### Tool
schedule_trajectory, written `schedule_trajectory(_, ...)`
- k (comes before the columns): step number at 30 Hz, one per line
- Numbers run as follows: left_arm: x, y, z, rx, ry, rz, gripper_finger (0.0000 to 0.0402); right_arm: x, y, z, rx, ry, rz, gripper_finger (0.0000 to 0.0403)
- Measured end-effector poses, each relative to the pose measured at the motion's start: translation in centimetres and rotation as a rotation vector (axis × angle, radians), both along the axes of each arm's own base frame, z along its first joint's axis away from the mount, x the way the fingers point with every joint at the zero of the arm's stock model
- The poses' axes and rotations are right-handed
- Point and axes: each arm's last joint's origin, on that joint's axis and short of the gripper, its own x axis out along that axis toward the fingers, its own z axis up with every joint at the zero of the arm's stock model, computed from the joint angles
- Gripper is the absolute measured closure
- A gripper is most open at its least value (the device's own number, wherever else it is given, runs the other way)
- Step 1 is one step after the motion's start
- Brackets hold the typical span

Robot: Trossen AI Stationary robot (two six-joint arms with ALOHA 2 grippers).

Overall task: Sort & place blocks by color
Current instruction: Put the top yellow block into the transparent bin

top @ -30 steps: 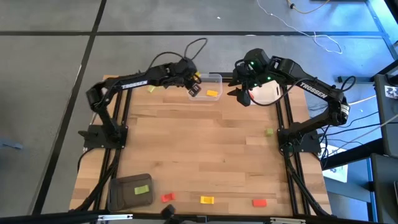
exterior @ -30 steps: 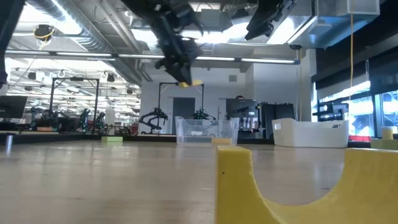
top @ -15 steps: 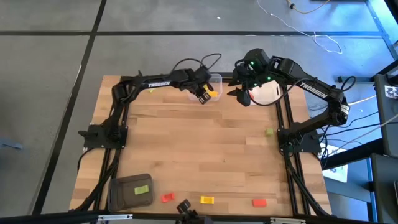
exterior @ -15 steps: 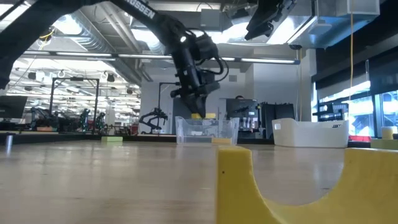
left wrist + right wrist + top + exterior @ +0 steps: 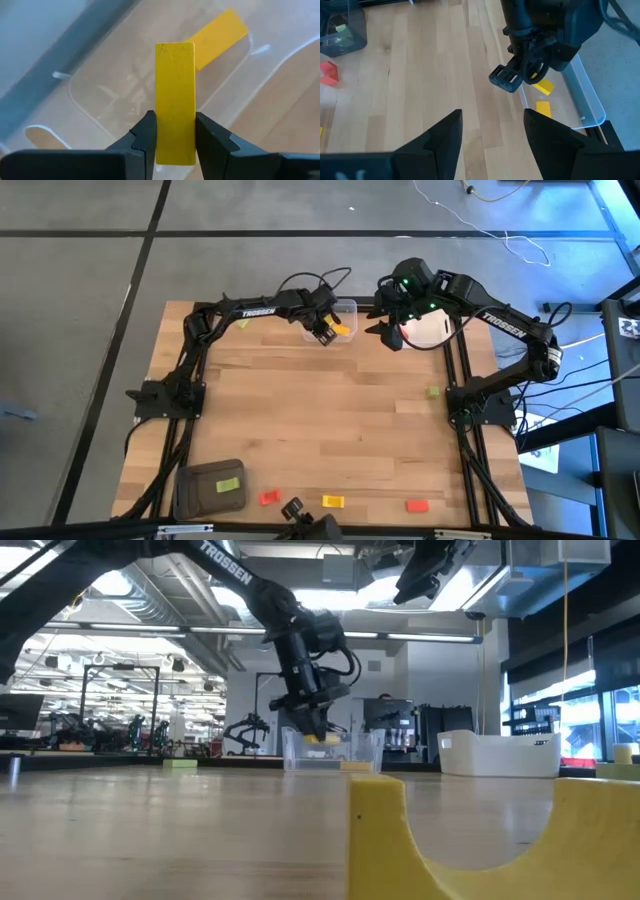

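Observation:
My left gripper (image 5: 326,331) is shut on a yellow block (image 5: 175,75) and hangs over the clear bin (image 5: 345,308) at the table's far edge. In the low view the block (image 5: 322,738) is at about the height of the bin's rim. A second yellow block (image 5: 217,37) lies flat on the bin's floor. My right gripper (image 5: 492,117) is open and raised, right of the clear bin and near the white bin (image 5: 428,330). A green block (image 5: 433,391), a yellow block (image 5: 332,501) and two red blocks (image 5: 269,497) (image 5: 417,505) lie flat on the table. My left gripper pinches the yellow block between its two fingers (image 5: 147,135), by the two long sides of its near end (image 5: 175,145). The block lies along the fingers and sticks out past their tips. The fingers point down from above. The block is lifted clear, over the clear bin's floor.
A dark grey bin (image 5: 210,488) holding a green block (image 5: 228,483) stands at the near left corner. Another green block (image 5: 243,323) lies near the far edge, left of the clear bin. A large yellow arch block (image 5: 480,840) fills the low view's foreground. The table's middle is bare wood.
My left gripper is still over the clear bin. It has come down toward the bin's rim, carrying the yellow block with it.

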Motion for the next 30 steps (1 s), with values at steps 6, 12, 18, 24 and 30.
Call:
schedule_trajectory(6, -0.12, 0.15, -0.07, -0.028, -0.012, -0.009, 0.0293, 0.02, -0.02, 0.03, -0.002, -0.004, 0.0, 0.0191)
schedule_trajectory(12, -0.09, 0.11, -0.07, -0.036, -0.016, -0.017, 0.029, 0.03, -0.01, 0.03, -0.002, -0.004, 0.0, 0.0191)
schedule_trajectory(18, -0.1, 0.1, -0.07, -0.037, -0.016, -0.016, 0.0288, 0.03, -0.01, 0.03, -0.002, -0.004, 0.0, 0.0191)
schedule_trajectory(24, -0.41, 0.05, -0.23, -0.057, 0.012, -0.011, 0.0279, 0.03, -0.01, 0.03, -0.002, -0.004, 0.0, 0.0191)
schedule_trajectory(30, -0.6, 0.23, -0.27, -0.106, -0.008, 0.026, 0.0275, 0.03, -0.01, 0.03, -0.002, -0.004, 0.0, 0.0191)
